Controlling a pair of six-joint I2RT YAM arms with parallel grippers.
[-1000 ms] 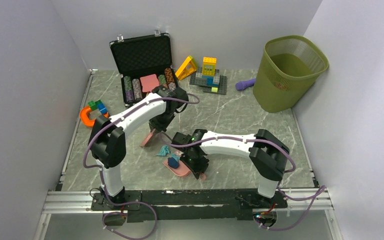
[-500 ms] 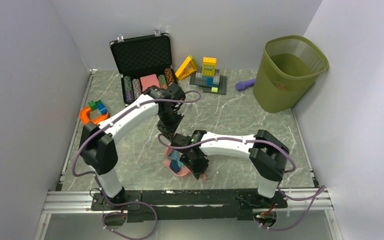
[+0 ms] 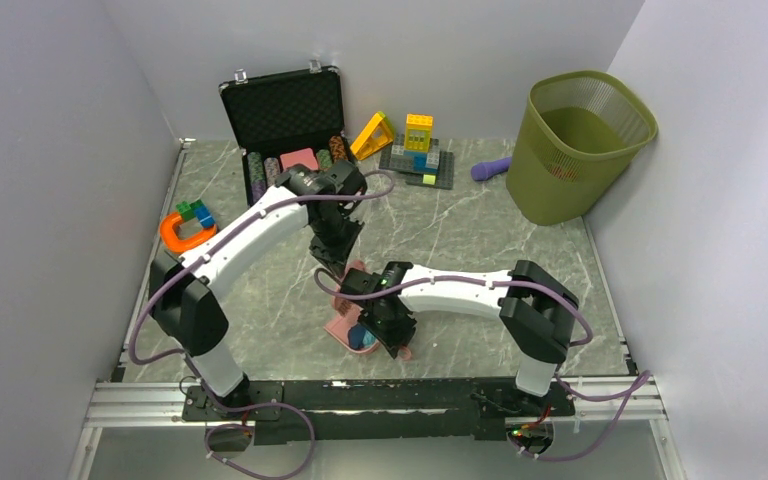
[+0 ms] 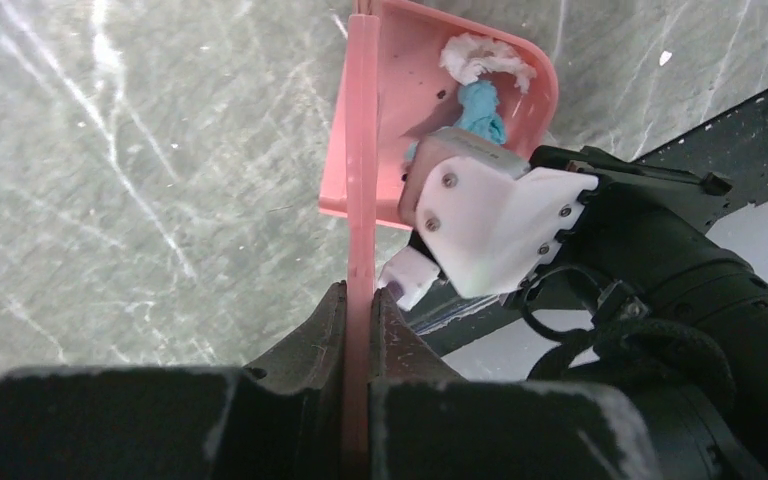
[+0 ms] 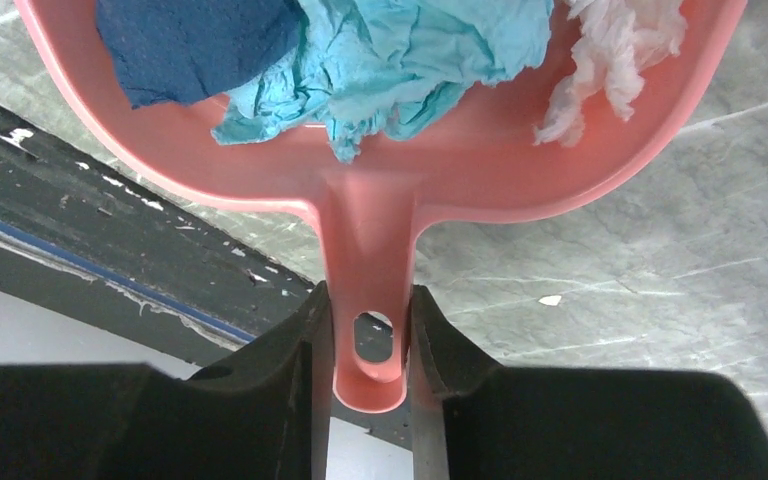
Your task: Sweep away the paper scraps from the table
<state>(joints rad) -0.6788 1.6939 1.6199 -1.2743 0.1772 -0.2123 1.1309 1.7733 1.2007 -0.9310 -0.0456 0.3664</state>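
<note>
My right gripper (image 5: 368, 300) is shut on the handle of a pink dustpan (image 5: 460, 170) that lies on the table (image 3: 460, 230) near the front edge. In the pan lie a dark blue scrap (image 5: 190, 40), a teal scrap (image 5: 400, 60) and a white scrap (image 5: 610, 60). My left gripper (image 4: 360, 292) is shut on a thin pink sweeper blade (image 4: 362, 150), seen edge-on, which stands at the pan's open mouth (image 4: 520, 120). In the top view the left gripper (image 3: 345, 268) is just behind the dustpan (image 3: 345, 328) and the right gripper (image 3: 392, 335).
An olive waste basket (image 3: 575, 145) stands at the back right. An open black case with poker chips (image 3: 285, 125), building blocks (image 3: 417, 150) and a purple object (image 3: 490, 168) line the back. An orange horseshoe piece with blocks (image 3: 185, 228) lies at the left. The metal frame (image 3: 360, 395) runs just in front of the pan's handle.
My left arm swung the pink blade rightward and toward the dustpan, pushing the teal and blue scraps into it. The right gripper and pan barely moved.
</note>
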